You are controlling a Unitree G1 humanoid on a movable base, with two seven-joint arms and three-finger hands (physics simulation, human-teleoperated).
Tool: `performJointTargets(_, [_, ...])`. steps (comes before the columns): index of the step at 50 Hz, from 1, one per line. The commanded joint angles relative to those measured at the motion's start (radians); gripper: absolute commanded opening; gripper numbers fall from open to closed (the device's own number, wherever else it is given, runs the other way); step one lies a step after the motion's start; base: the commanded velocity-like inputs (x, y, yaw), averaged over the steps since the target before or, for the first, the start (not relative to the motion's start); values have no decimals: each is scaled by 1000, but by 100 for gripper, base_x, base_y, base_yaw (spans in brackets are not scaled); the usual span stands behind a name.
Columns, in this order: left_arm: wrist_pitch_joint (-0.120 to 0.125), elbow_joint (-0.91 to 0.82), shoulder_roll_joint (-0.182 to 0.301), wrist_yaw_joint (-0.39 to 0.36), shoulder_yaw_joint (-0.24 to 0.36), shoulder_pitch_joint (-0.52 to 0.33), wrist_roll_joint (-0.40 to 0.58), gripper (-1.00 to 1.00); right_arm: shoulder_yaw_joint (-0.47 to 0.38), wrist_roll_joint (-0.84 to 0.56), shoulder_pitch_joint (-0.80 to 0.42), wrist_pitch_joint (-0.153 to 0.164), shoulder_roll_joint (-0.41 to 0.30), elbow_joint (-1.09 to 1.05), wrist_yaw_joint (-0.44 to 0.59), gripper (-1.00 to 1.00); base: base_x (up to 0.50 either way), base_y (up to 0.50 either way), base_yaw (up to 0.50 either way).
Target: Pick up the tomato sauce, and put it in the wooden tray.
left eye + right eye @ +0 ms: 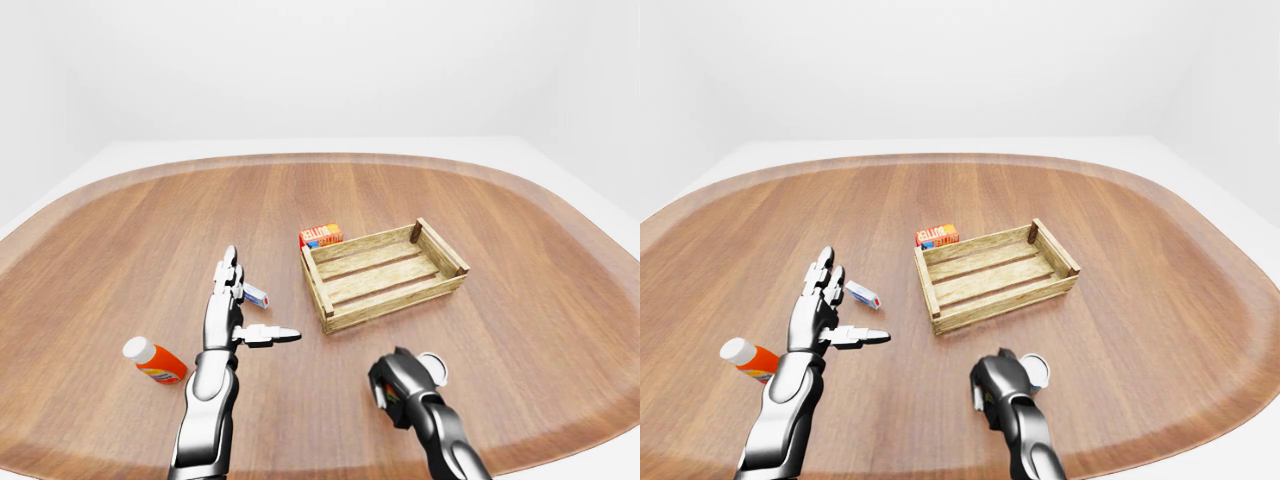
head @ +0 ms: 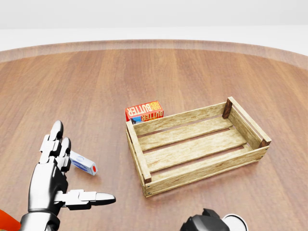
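The left hand (image 1: 232,318) is held spread over the wooden table (image 1: 120,250), empty. The right hand (image 1: 398,385) is curled beside a white-topped can (image 1: 435,366); whether anything is gripped cannot be told. The slatted tray (image 1: 382,273) lies well apart up-right.

Quick count of what's on the tabletop (image 1: 520,230): one wooden tray (image 2: 197,147), one butter box (image 2: 144,110), one small white-and-blue tube (image 2: 83,163), one orange bottle with a white cap (image 1: 155,361), and one white round thing (image 1: 1035,370) down by the right hand (image 1: 992,386). Two robot hands total, counting the left hand (image 1: 228,318).
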Motion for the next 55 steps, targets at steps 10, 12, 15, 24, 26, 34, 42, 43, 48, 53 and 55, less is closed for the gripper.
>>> performJointTargets(10, [0, -2, 0, -1, 0, 2, -1, 100, 18, -15, 21, 0, 0, -151, -30, -100, 0, 0, 0])
performJointTargets(12, [-1, -2, 0, -1, 0, 2, 0, 100, 16, -16, 22, 0, 0, -169, -34, -100, 0, 0, 0])
performJointTargets(15, [-1, 0, 0, -1, 0, 1, 0, 100, 10, -22, 19, 0, 1, -196, -44, -100, 0, 0, 0])
performJointTargets(24, [1, -3, 0, -2, 1, 2, -1, 100, -13, -21, 19, -3, 8, -300, -77, -100, 0, 0, 0])
performJointTargets(26, [1, -3, 0, -2, 1, 2, -1, 100, -16, -25, 17, -9, 9, -315, -87, -100, 0, 0, 0])
performJointTargets(34, [1, -3, 0, -2, 1, 2, -1, 100, -47, 1, 18, -32, 21, -453, -118, -100, 0, 0, 0])
performJointTargets(42, [2, -5, 0, -3, 2, 2, -3, 100, -70, 1, 19, -46, 30, -552, -149, -100, 0, 0, 0])
performJointTargets(43, [1, -5, 0, -2, 2, 2, -1, 100, -73, 3, 19, -47, 31, -557, -149, -100, 0, 0, 0])
performJointTargets(48, [4, -8, 1, -3, 3, 2, -4, 100, -85, 0, 17, -55, 38, -616, -179, -100, 0, 0, 0])
performJointTargets(53, [2, -5, 0, -3, 2, 2, -3, 100, -101, 19, 19, -54, 44, -669, -173, -100, 0, 0, 0])
performJointTargets(55, [1, -3, 1, -3, 2, 1, -3, 100, -106, 12, 17, -55, 45, -678, -186, -100, 0, 0, 0])
